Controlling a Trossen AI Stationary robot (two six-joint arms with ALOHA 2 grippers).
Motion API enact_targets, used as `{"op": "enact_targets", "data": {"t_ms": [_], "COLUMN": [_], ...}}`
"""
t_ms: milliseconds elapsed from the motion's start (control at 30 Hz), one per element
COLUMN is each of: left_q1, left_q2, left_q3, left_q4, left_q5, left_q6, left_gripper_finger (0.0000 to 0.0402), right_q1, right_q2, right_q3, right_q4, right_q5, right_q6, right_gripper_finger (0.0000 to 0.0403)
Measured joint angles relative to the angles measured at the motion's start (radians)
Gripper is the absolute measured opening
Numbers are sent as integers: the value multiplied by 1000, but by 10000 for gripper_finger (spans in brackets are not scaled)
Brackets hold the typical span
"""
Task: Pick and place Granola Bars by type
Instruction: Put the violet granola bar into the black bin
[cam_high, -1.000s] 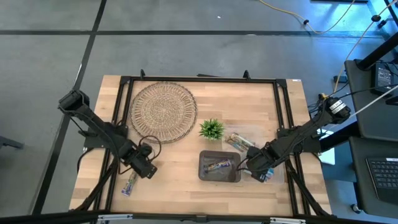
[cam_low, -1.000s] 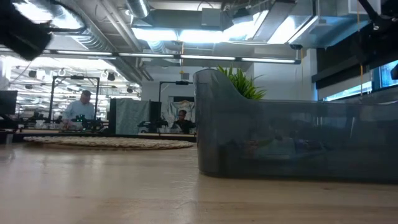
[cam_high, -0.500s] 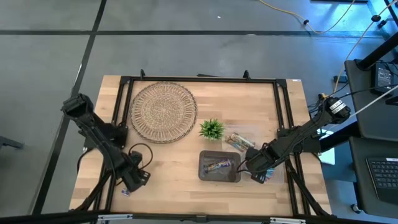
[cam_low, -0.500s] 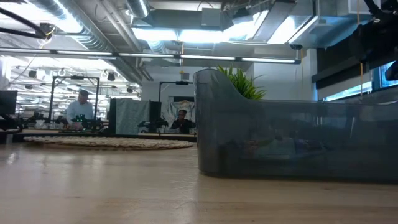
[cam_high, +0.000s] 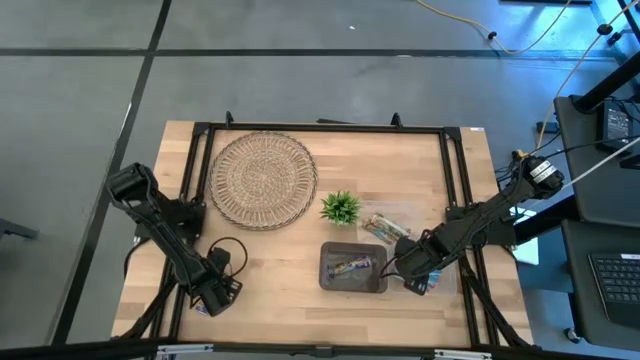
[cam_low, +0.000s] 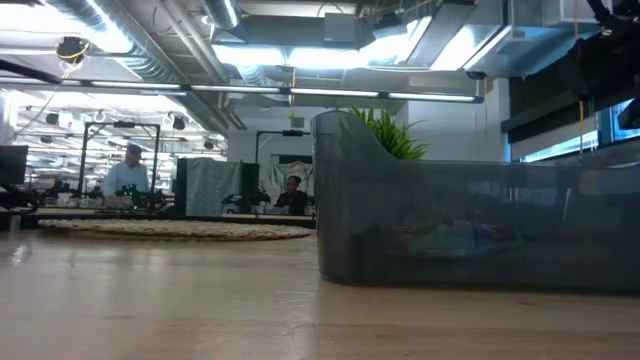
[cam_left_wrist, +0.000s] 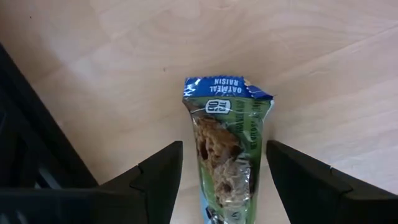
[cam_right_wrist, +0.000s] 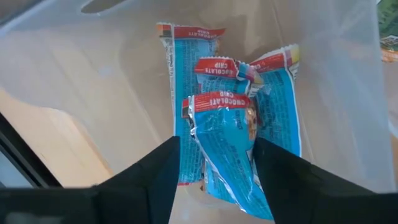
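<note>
A green-and-blue granola bar (cam_left_wrist: 227, 118) lies flat on the wood near the table's near-left corner. My left gripper (cam_left_wrist: 224, 149) (cam_high: 210, 297) is open, with one finger on each side of the bar and a gap on both sides. My right gripper (cam_right_wrist: 216, 143) (cam_high: 413, 278) is over a clear plastic tray (cam_right_wrist: 348, 93) by the right edge and is part open over a blue granola bar (cam_right_wrist: 221, 112). Three more blue bars (cam_right_wrist: 180, 74) lie in the tray under it. Another bar (cam_high: 350, 266) lies in the grey bin (cam_high: 352, 283), and a tan one (cam_high: 380, 228) beside it. My right gripper is open above the blue bar, the two fingers over its long edges (cam_right_wrist: 247, 149) about midway along. The fingers run along the bar, coming from above. The bar's red-banded end (cam_right_wrist: 214, 99) stands raised over the other bars in the tray.
A round woven mat (cam_high: 263, 178) lies at the far left. A small green plant (cam_high: 341, 207) stands just behind the grey bin (cam_low: 480, 230). A black frame rail (cam_high: 195, 190) runs along the left edge close to my left gripper. Bare wood lies between mat and bin.
My left gripper has moved toward the near-left corner and down, and now straddles the green-and-blue bar that lay uncovered a second ago. The bar has not moved. The right arm has kept still.
</note>
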Motion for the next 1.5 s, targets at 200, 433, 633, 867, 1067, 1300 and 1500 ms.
{"op": "enact_targets", "data": {"t_ms": [200,433,633,867,1067,1300,1500], "left_q1": [0,0,0,2,2,39,99], "left_q2": [1,1,-3,-14,-16,-64,-194], "left_q3": [0,-1,-2,-6,-6,-6,-5], "left_q4": [-3,-3,8,10,72,227,395], "left_q5": [0,-4,-29,-79,-175,-414,-820], "left_q6": [45,90,122,184,242,375,630], "left_gripper_finger": [228,227,192,134,105,102,103], "right_q1": [0,0,0,0,0,0,-3], "right_q2": [0,0,0,-1,-1,-1,-1], "right_q3": [0,0,0,22,104,238,305], "right_q4": [0,0,0,-22,-44,-13,154], "right_q5": [0,1,-27,-41,47,266,474], "right_q6": [-10,-33,-36,-32,-35,-124,-308], "right_gripper_finger": [206,206,207,207,207,207,207]}}
